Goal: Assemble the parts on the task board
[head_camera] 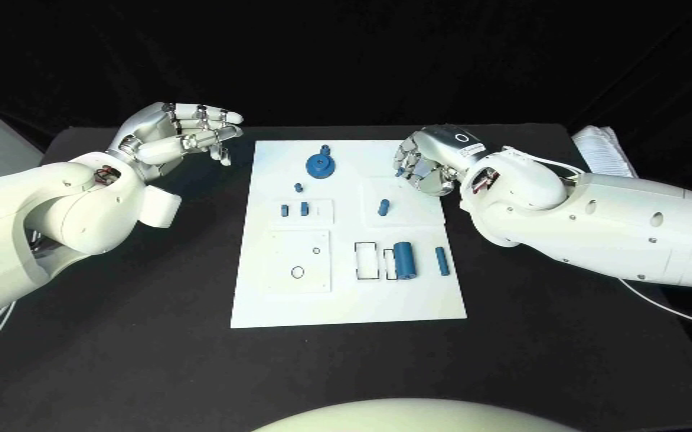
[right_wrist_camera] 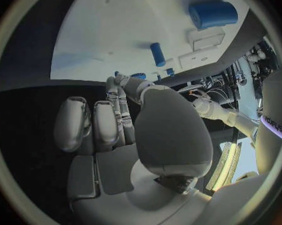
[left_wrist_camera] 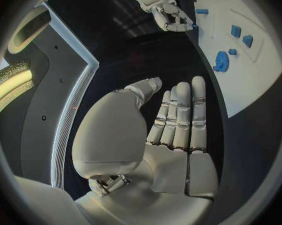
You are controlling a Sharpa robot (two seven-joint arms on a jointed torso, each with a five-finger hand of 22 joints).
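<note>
We find the white board (head_camera: pixel 346 297) flat at table centre, long axis running away from the robot. A smooth blue cylinder (head_camera: pixel 405 259) lies parallel to it. Left hand (head_camera: pixel 183 132) empty, fingers extended; right hand (head_camera: pixel 427 164) curled around a small blue peg.

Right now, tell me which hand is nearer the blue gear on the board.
Right. The right hand hovers over the board's far right edge, beside the blue gear; the left hand hangs off the task board, past its far left corner.

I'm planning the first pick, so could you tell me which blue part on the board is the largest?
The thick cylinder on the task board's near right side; the other blue parts are the round gear-like part and smaller pegs and cylinders.
</note>
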